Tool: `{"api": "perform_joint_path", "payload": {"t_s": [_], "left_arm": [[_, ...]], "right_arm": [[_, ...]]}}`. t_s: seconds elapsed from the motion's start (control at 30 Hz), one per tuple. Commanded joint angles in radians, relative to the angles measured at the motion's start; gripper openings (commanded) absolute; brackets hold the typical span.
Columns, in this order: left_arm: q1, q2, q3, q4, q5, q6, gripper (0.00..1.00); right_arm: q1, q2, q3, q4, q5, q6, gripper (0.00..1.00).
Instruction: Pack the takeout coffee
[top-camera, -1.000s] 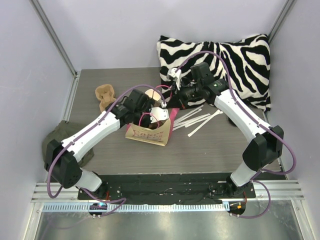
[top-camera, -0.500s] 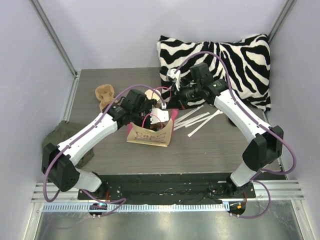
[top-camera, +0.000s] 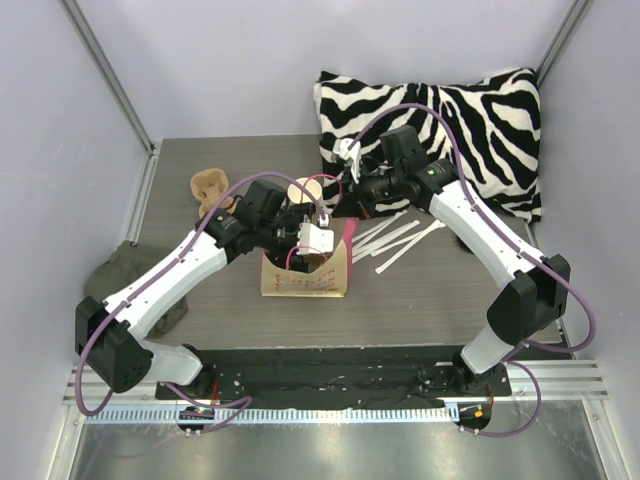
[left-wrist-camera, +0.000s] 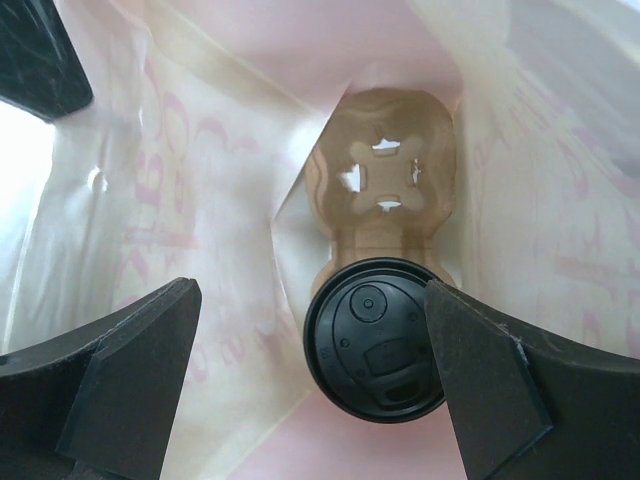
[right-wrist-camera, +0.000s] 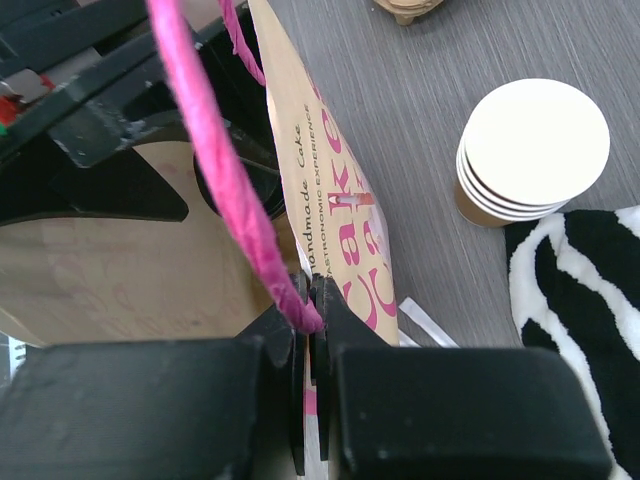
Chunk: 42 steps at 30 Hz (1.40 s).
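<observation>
A stack of upturned paper cups (right-wrist-camera: 533, 150), cream-white over kraft-brown, stands on the table beside the bag; in the top view the stack (top-camera: 305, 190) is just behind it. The tan paper bag (top-camera: 305, 278) with pink lettering stands upright. My right gripper (right-wrist-camera: 313, 300) is shut on its pink handle (right-wrist-camera: 225, 160), holding the mouth up. My left gripper (left-wrist-camera: 310, 385) reaches open into the bag (left-wrist-camera: 200, 200), with nothing between its fingers. Below it a pulp carrier (left-wrist-camera: 385, 190) lies at the bottom with a round black lid (left-wrist-camera: 375, 340) in one slot; any cup beneath is hidden.
A second pulp carrier (top-camera: 208, 190) lies at the back left. White paper strips (top-camera: 395, 238) are scattered right of the bag. A zebra pillow (top-camera: 450, 115) fills the back right corner. An olive cloth (top-camera: 110, 285) hangs off the left edge.
The bag has turned slightly to sit level and shifted slightly right. My left gripper followed it right and points down into its mouth. The right gripper kept hold of the handle.
</observation>
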<state>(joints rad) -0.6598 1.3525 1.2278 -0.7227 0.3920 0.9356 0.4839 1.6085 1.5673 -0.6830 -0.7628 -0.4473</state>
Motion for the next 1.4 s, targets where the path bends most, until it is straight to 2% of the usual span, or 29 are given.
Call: {"api": "perform_joint_path", "payload": {"t_s": [0.0, 0.73, 0.83, 0.93, 1.07, 1.13, 1.37], "left_arm": [[-0.006, -0.044, 0.015, -0.003, 0.073, 0.037, 1.0], [-0.004, -0.039, 0.205, -0.055, 0.068, -0.092, 0.97], [-0.004, -0.03, 0.21, -0.076, 0.061, -0.09, 0.92], [-0.004, -0.021, 0.208, -0.092, 0.05, -0.098, 0.81], [0.0, -0.021, 0.213, -0.089, 0.036, -0.136, 0.61], [0.003, -0.021, 0.222, -0.077, 0.039, -0.174, 0.56], [0.006, -0.013, 0.292, -0.06, 0.051, -0.273, 0.54]], "right_arm": [[0.001, -0.028, 0.004, -0.039, 0.066, -0.041, 0.01], [0.018, -0.042, -0.001, -0.027, 0.072, -0.064, 0.01], [0.018, -0.044, -0.004, -0.023, 0.071, -0.064, 0.01], [0.019, -0.047, -0.007, -0.02, 0.068, -0.064, 0.01], [0.019, -0.053, -0.013, -0.018, 0.068, -0.07, 0.01], [0.019, -0.056, -0.019, -0.015, 0.068, -0.074, 0.01], [0.019, -0.064, -0.026, -0.013, 0.069, -0.082, 0.01]]}}
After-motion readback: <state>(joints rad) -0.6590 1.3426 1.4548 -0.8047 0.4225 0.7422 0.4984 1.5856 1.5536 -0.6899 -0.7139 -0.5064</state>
